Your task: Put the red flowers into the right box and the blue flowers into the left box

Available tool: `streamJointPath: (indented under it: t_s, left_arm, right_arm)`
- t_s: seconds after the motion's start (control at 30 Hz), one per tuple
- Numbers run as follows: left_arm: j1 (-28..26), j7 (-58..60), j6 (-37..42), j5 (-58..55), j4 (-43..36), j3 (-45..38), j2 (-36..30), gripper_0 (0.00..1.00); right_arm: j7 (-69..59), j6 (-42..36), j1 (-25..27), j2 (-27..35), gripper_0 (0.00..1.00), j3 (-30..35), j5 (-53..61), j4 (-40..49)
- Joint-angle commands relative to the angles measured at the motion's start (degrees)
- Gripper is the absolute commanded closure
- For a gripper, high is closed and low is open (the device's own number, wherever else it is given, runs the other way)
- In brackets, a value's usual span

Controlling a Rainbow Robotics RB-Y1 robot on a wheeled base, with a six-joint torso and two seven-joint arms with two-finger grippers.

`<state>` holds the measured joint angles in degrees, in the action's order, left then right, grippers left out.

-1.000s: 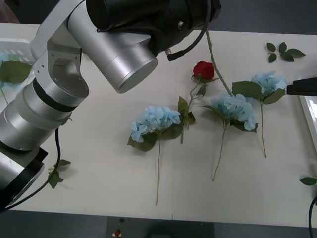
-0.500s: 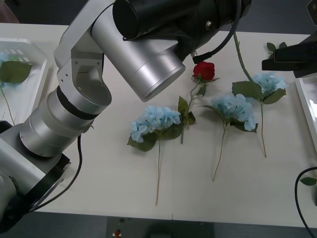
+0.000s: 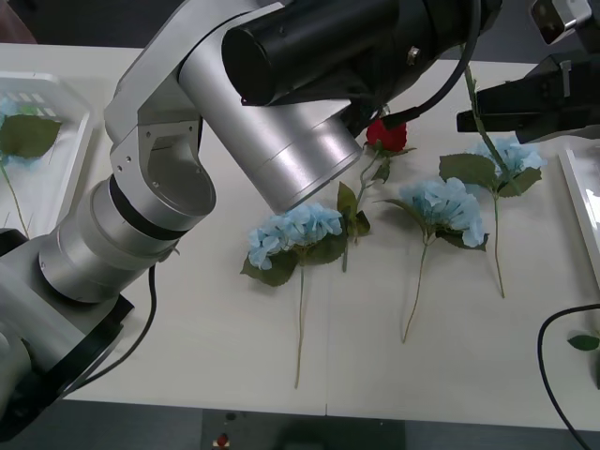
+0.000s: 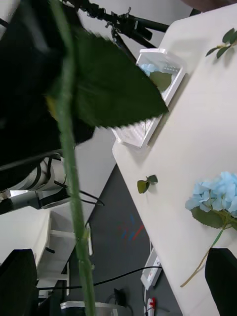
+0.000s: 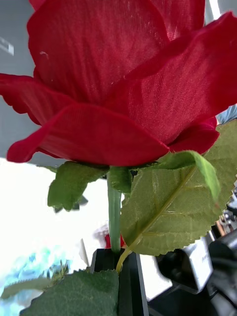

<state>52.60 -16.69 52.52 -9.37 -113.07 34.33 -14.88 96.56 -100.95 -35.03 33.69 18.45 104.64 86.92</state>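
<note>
Cream-white table, matte and plain. A strip of dark floor runs along its near edge at the bottom of the front view. Right wrist view: dark floor with cables, a white power strip and a black tripod at the top of the frame.

Nearest, at centre frame, three blue flowers lie flat and apart, stems pointing to the bottom edge:
- centre one
- right-of-centre one
- far right one

All have pale fluffy heads, big green leaves and thin long stems. A red rose on the table lies just above the centre one, with a small tight bloom and a leafy stem. A loose leaf sprig sits at the right edge.

The right box is cut off by the right edge, with only its white rim showing. The left box is at upper left, translucent white, with one blue head and a big leaf inside.

The left arm, big and silver, crosses the upper frame. The left gripper is clamped on the held rose just under the bloom, which has deep red cloth petals and serrated leaves. Its stem hangs at upper right, above the table. The right gripper is at upper right with its fingers spread wide, the stem between them and not pinched.
</note>
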Motion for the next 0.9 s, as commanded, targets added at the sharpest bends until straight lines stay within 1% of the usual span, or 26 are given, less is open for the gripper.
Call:
streamJointPath:
  t_s: [0.03, 0.07, 0.13, 0.83, 0.87, 0.9]
  left_arm:
    - [0.40, 6.31, -2.60, 4.80, -2.68, 2.06, 0.02, 1.00]
    - [0.40, 7.19, -2.60, 5.50, -2.59, 2.58, -0.06, 1.00]
    - [0.40, 7.37, -2.60, 5.59, -2.59, 2.58, -0.15, 1.00]
    - [0.40, 7.55, -2.60, 6.64, -2.59, 2.58, -1.47, 0.99]
    - [0.40, 7.55, -2.60, 7.08, -2.59, 2.58, -1.56, 0.63]
    - [0.40, 7.63, -2.60, 8.31, -2.59, 2.58, -1.56, 0.05]
  right_arm:
    - [-2.61, 0.14, -1.89, -1.43, 0.77, 0.88, 0.39, 1.94]
    - [-2.79, 0.06, -1.89, -1.52, 0.92, 0.79, 0.39, 1.94]
    - [-2.96, 0.06, -1.89, -1.61, 1.00, 0.71, 0.39, 1.94]
    - [-3.14, -0.03, -1.89, -2.14, 1.00, 0.79, 1.79, 1.94]
    - [-3.14, -0.03, -1.89, -2.14, 1.00, 0.88, 1.79, 1.94]
    - [-3.23, -0.03, -1.89, -2.14, 1.00, 0.97, 1.88, 1.94]
